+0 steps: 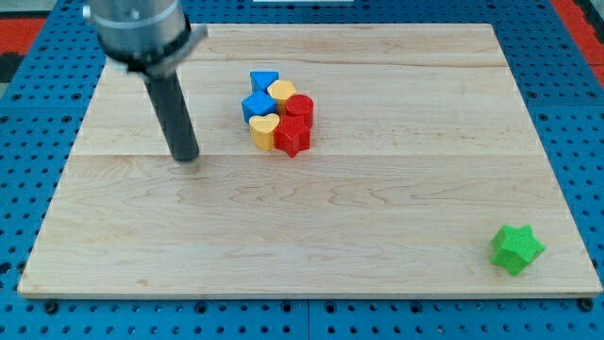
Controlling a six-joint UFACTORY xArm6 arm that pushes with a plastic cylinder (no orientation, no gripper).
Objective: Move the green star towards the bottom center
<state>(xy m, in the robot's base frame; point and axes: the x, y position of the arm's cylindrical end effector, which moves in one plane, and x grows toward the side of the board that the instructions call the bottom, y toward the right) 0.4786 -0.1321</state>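
Observation:
The green star [516, 248] lies alone near the board's bottom right corner. My tip [186, 157] rests on the board at the view's left of centre, far to the left of the star and above it. The dark rod rises from the tip to the arm's grey body at the top left. The tip touches no block.
A tight cluster sits at the upper middle: a blue block [263, 81], a yellow block [281, 92], a blue block [256, 106], a red cylinder [299, 108], a yellow heart [264, 130] and a red star [293, 137]. The wooden board [311, 236] lies on a blue pegboard.

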